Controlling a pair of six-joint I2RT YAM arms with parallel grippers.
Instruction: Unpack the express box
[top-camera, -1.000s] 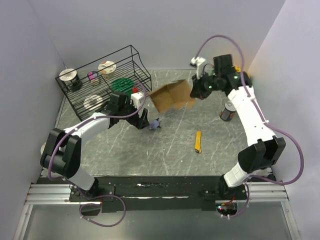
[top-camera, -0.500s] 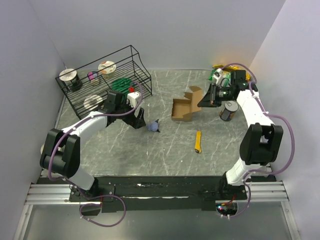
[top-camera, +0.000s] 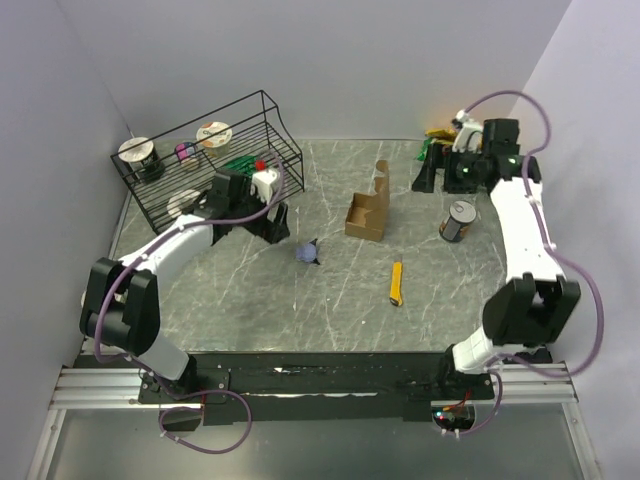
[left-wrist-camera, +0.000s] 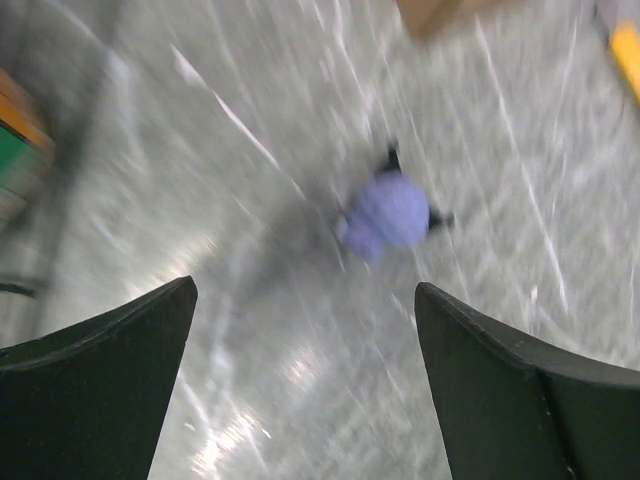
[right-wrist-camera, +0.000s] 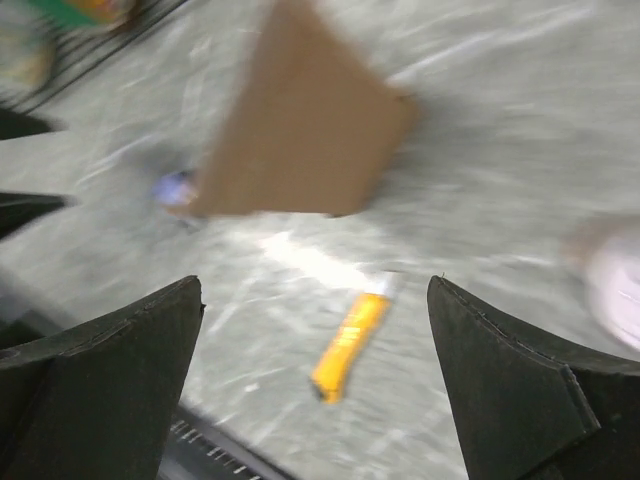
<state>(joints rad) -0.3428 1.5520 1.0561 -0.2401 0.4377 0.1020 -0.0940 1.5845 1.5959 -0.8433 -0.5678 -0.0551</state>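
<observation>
The box (top-camera: 367, 215) stands on the counter (top-camera: 330, 300), right of the rack (top-camera: 215, 150); left claw (left-wrist-camera: 302, 290) and right claw (right-wrist-camera: 315, 285) gape wide. We want the left centred on the purple piece (top-camera: 309, 252) before closing.

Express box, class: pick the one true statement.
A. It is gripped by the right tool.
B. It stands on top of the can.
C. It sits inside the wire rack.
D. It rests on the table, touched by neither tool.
D: the express box rests on the table, with the open right tool apart from it on one side and the left tool apart on the other.
</observation>
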